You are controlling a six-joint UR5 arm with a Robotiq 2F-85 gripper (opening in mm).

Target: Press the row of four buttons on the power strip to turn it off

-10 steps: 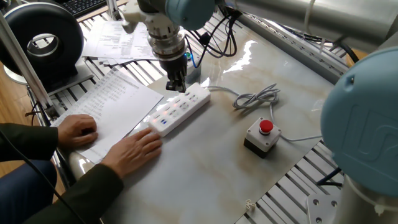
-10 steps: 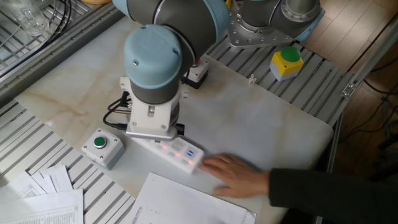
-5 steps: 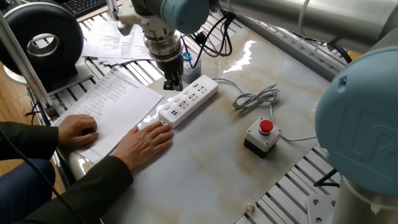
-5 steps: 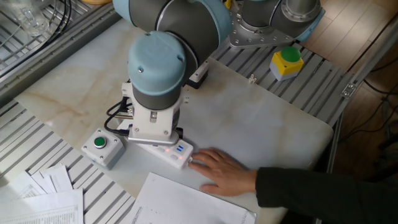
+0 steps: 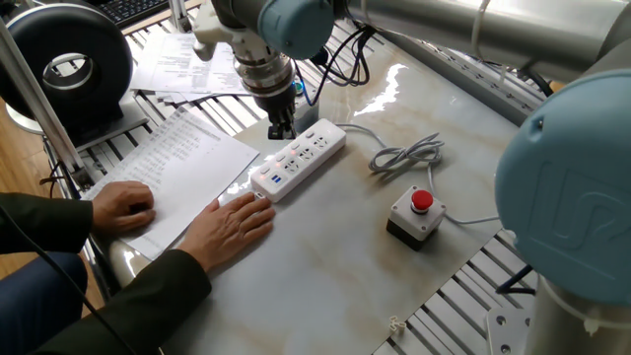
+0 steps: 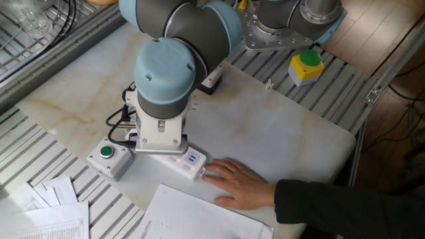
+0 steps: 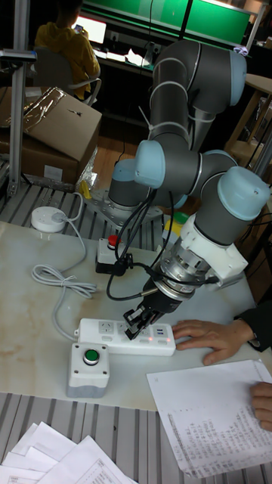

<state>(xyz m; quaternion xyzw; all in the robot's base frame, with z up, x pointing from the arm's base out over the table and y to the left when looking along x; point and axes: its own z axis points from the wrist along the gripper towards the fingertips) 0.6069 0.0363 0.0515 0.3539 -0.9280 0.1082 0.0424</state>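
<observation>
White power strip (image 5: pixel 299 161) lies beside the paper sheet (image 5: pixel 182 168), four buttons (image 5: pixel 288 159) along its length, directly under your gripper (image 5: pixel 280 128); finger gap can't be judged.

Light was uneven. White glare sat on the glossy table (image 5: pixel 394 79). The tall view's background was dim.

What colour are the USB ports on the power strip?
Blue; the USB ports on the power strip show best in one fixed view.
</observation>
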